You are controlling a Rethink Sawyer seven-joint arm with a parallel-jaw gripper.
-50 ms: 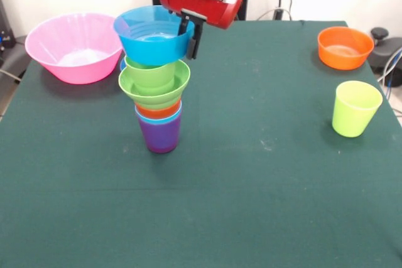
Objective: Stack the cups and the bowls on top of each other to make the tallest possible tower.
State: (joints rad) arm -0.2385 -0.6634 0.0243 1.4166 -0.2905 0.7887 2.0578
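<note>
One tower (158,101) stands left of centre on the green-covered bench (251,180): we see a purple cup (161,136) at its base, then a light blue rim and an orange rim nested above it, a ridged green bowl (154,86), a green stepped cup (149,70), and a blue bowl (152,36) on top, tilted slightly. Our tool (190,36) is clenched on that blue bowl's right rim, one finger inside and one outside. A large pink bowl (72,47) sits just beside the tower at far left; an orange bowl (345,47) and a yellow-green cup (355,108) stand well apart at right.
</note>
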